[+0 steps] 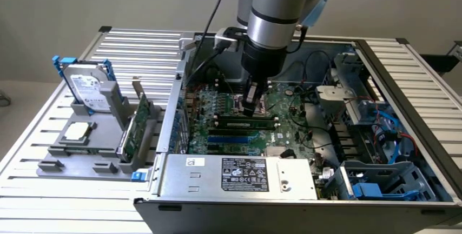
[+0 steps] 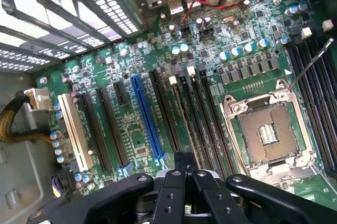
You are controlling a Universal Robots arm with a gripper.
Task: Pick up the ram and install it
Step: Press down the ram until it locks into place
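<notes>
Tool [image 2: 184, 182] above motherboard [image 2: 158, 76] (ram [image 1: 248, 118] flat)

We see the computer case [image 1: 303, 191] at the exterior view's centre and right, on the tabletop [image 1: 137, 50]. The motherboard [image 1: 238, 109] lies inside it. A hard drive [image 1: 88, 89] stands at centre left.

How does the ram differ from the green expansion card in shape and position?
The ram is a long, narrow stick; the expansion card is wider. The ram lies along the motherboard inside the computer case, right under the gripper; the expansion card stands on edge in the grey holder outside the case, at the exterior view's left. Both are green circuit boards.
</notes>
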